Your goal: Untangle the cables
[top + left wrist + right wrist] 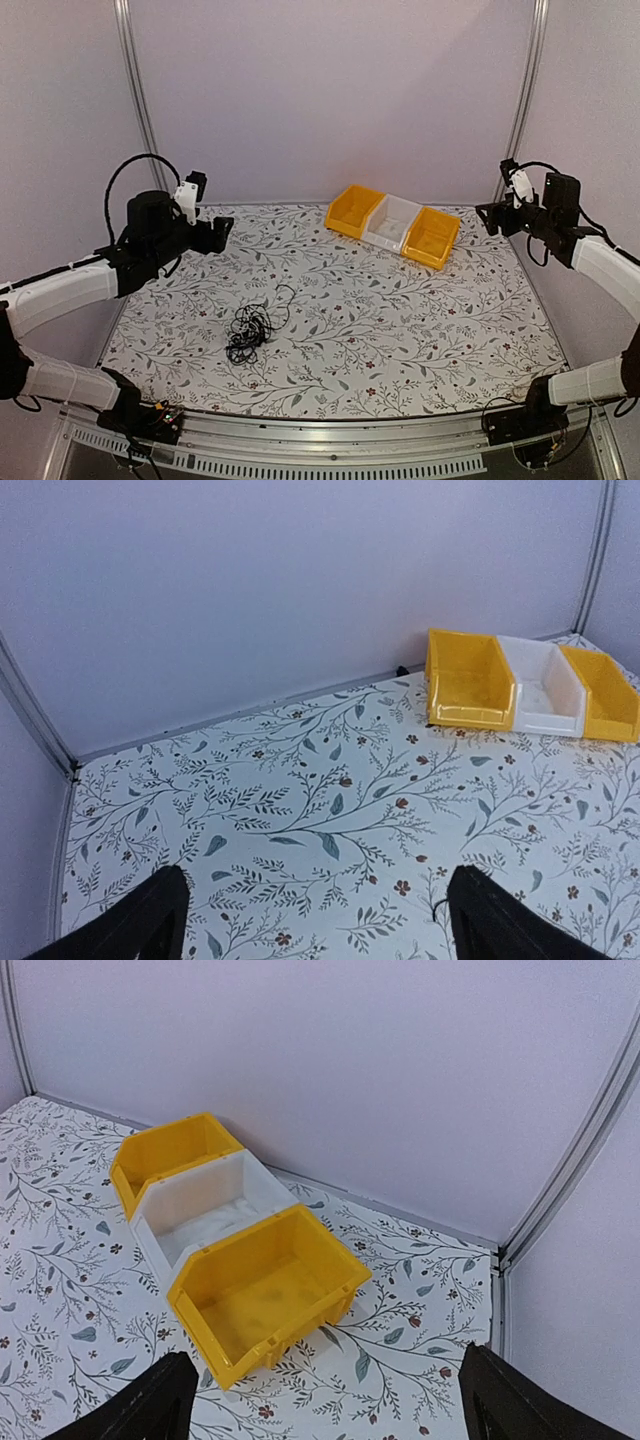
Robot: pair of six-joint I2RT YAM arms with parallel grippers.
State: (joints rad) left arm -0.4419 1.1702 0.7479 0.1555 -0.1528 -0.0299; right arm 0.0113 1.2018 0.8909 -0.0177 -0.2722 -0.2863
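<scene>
Nearest, set back from the table's [400, 385] front edge, sit the cables [248, 335]: 1 clump stretched 1-to-7 o'clock. It lies at 5 o'clock from the left gripper [224, 229], the nearer one; the right gripper [486, 216] hangs well apart. Both jaws are spread wide, holding nothing. Only the top view shows the whole clump; the wrist views show 3 bins [240, 1260].

The left gripper [318, 905] stands wide open with nothing between its two black fingers [150, 925], which show only in the bottom corners. Below them lies the table [300, 780], covered with a pattern of leaves and small flowers. At the far right, near the pale wall [250, 580], three bins stand in a touching row: a yellow bin [468, 680], a white bin [540, 685] and a second yellow bin [605, 695].
</scene>
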